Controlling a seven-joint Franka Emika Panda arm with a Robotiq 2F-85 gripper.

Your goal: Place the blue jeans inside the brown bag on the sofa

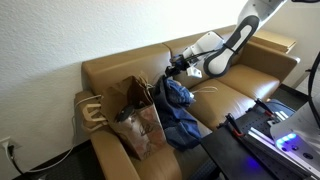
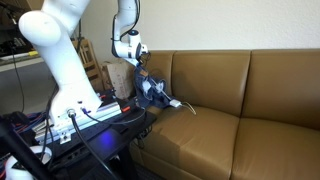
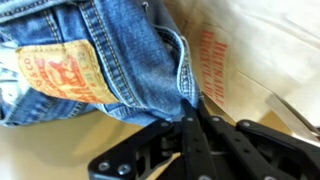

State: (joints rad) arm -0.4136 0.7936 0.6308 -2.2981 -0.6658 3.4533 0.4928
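The blue jeans [image 1: 180,112] hang in a bunch from my gripper [image 1: 170,68] over the seat of the tan sofa [image 1: 235,92], their lower part resting on the cushion. The brown bag [image 1: 135,118] stands just beside them near the armrest, its pale rope handles [image 1: 91,110] hanging outward. In the wrist view my gripper [image 3: 190,118] is shut on a fold of the jeans [image 3: 110,50], near their leather patch, with the bag's printed paper side [image 3: 225,60] right behind. In an exterior view my gripper [image 2: 140,68] holds the jeans [image 2: 152,92] above the sofa [image 2: 240,100].
A pale cord [image 1: 206,90] lies on the seat beside the jeans. A black equipment frame with blue lights [image 1: 262,125] stands in front of the sofa. The white robot base and a cluttered stand [image 2: 70,110] sit at the sofa's end.
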